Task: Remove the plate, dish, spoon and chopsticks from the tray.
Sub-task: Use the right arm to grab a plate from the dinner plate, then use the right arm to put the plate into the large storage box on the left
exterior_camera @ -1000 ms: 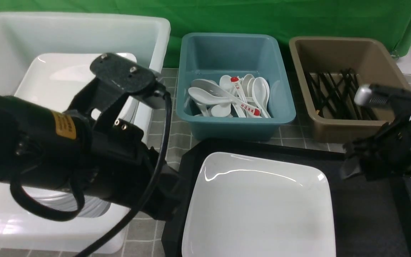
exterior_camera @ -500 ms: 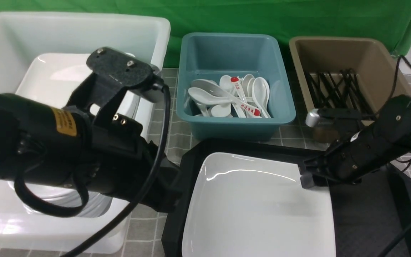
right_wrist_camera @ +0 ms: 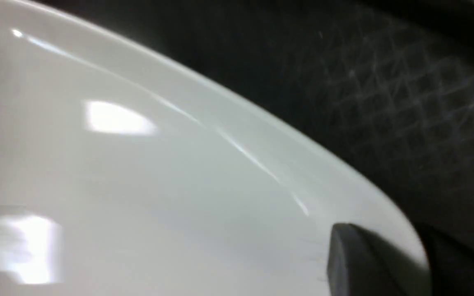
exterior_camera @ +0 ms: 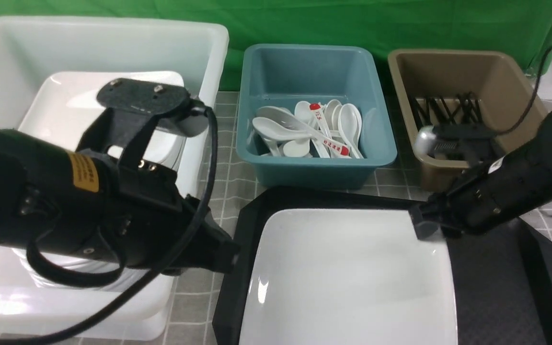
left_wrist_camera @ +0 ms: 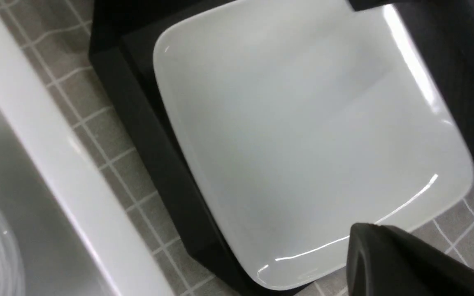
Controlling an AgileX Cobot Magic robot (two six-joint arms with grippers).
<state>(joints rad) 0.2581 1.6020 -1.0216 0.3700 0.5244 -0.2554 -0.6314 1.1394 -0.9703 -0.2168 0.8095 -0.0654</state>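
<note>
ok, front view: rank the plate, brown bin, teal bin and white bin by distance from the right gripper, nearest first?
1. plate: at the right gripper itself, with its far right corner between the jaws.
2. brown bin: just behind the gripper, on the right.
3. teal bin: further back, in the middle.
4. white bin: far left, across the table.

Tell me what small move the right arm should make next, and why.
Probably close the right gripper firmly on the plate rim. Its fingers straddle the far right corner, one on top and the other past the edge. The plate lies on the tray, and a firm pinch isn't evident.
</note>
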